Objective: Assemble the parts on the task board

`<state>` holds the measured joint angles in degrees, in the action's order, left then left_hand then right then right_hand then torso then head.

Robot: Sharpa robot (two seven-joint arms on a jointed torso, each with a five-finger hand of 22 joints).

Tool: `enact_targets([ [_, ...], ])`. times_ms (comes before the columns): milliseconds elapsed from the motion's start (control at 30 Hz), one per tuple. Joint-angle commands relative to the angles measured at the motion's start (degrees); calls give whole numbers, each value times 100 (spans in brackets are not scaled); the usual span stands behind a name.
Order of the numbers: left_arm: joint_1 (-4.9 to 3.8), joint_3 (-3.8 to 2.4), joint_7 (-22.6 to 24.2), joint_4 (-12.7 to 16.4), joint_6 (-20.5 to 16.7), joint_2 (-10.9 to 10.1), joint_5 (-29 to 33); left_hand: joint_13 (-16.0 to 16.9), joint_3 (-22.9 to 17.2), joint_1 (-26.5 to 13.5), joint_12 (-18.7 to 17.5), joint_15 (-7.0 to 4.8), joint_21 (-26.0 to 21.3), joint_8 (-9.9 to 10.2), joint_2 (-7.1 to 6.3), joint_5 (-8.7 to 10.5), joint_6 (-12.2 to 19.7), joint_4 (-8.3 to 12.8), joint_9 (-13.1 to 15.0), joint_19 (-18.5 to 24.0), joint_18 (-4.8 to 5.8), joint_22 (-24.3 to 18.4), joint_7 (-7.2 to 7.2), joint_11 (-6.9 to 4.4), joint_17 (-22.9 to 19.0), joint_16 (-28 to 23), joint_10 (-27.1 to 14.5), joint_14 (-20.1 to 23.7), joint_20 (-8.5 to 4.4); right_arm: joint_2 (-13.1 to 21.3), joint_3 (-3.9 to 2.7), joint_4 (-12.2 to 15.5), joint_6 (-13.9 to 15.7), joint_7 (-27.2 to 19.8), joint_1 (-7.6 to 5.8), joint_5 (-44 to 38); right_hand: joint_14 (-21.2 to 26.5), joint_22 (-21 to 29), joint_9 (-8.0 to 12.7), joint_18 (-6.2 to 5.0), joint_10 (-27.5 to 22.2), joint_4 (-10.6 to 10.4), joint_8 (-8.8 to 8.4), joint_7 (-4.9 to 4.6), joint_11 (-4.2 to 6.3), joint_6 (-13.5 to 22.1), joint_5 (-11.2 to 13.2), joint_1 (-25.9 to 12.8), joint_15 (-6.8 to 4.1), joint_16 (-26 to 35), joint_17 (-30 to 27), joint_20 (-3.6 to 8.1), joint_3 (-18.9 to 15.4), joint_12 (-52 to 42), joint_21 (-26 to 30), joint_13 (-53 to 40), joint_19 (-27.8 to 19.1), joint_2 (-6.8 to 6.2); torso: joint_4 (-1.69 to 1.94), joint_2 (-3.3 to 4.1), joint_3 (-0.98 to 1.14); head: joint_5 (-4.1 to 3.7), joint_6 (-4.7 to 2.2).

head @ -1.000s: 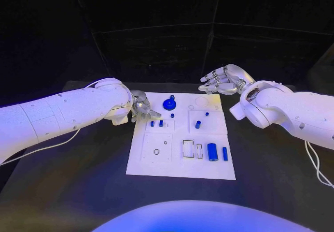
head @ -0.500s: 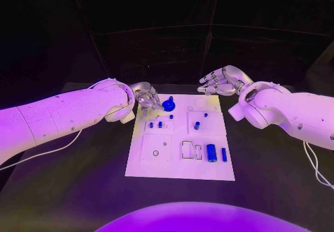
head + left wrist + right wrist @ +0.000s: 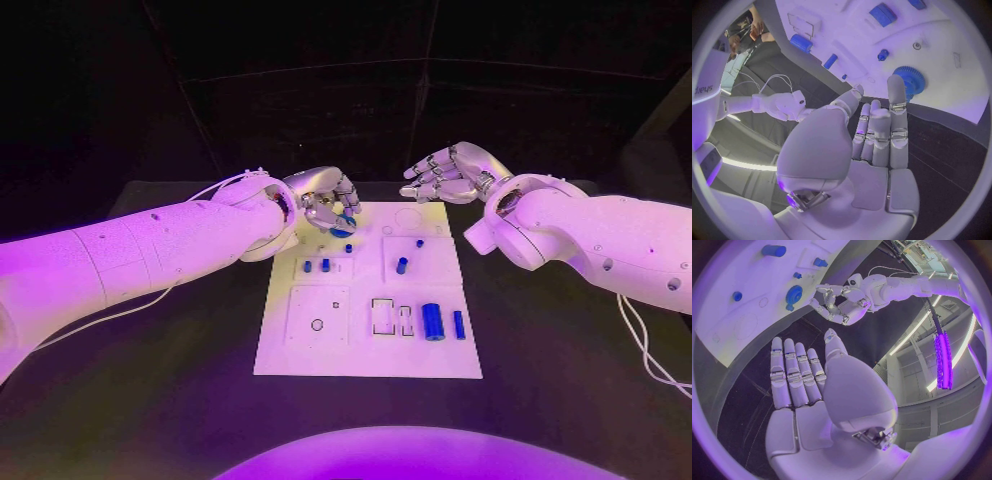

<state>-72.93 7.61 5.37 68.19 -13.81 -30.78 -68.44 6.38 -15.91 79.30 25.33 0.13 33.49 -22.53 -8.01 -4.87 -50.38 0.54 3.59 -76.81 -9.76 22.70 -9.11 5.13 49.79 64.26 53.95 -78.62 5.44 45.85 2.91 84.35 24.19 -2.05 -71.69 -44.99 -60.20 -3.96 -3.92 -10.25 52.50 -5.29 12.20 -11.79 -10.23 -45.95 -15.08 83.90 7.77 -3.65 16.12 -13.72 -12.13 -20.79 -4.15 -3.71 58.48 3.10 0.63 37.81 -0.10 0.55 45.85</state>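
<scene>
**Three views over one board**

The head camera looks down from above on the whole task board (image 3: 368,340). Each wrist camera sits close behind its own hand, facing the board's far end; all share the blue gear (image 3: 909,80) there

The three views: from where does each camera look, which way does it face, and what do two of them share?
Head view: from the robot's head, down at the task board; both arms enter, left hand and right hand at the board's far end.
Left wrist view: behind the left hand, fingers extended toward the blue gear.
Right wrist view: behind the right hand, fingers spread, facing the board and the left hand.
Shared: both wrist views show the gear.
</scene>
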Motion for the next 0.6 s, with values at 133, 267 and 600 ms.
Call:
enact_targets([
  [133,19,105,217,-162,413,174,-1225,-254,30,-121,-339,-22,186,375,-28,72,-194,83,4,-412,-60,76,16,15,963,794,108,-512,-16,-26,-4,-2,-32,-49,-11,7,-38,6,8,-28,-30,35,30,-182,-3,30,-28,-27,-4,-1,-19,-34,1,-39,34,9,-13,26,0,1,-2,-15,2],
  [267,32,136,116,-308,659,270,-1487,-280,38,-148,-468,-26,255,532,11,76,-285,118,7,-535,-54,114,10,20,1211,1001,186,-620,-26,-34,-4,-8,-32,-49,-11,7,-38,6,8,-28,-30,35,30,-182,-3,30,-28,-27,-4,-1,-19,-34,1,-39,34,9,-13,26,0,-2,-1,-25,-3],
  [600,69,149,85,-485,952,407,-1633,-281,17,-178,-652,-40,367,714,78,60,-426,157,12,-684,-49,183,23,9,989,959,301,-632,-47,-55,-4,-21,-30,-55,-10,7,-40,6,8,-28,-35,47,32,-181,-3,32,-37,-15,-3,-3,-46,-35,10,-41,34,9,-15,30,7,-3,-1,-56,7],
])
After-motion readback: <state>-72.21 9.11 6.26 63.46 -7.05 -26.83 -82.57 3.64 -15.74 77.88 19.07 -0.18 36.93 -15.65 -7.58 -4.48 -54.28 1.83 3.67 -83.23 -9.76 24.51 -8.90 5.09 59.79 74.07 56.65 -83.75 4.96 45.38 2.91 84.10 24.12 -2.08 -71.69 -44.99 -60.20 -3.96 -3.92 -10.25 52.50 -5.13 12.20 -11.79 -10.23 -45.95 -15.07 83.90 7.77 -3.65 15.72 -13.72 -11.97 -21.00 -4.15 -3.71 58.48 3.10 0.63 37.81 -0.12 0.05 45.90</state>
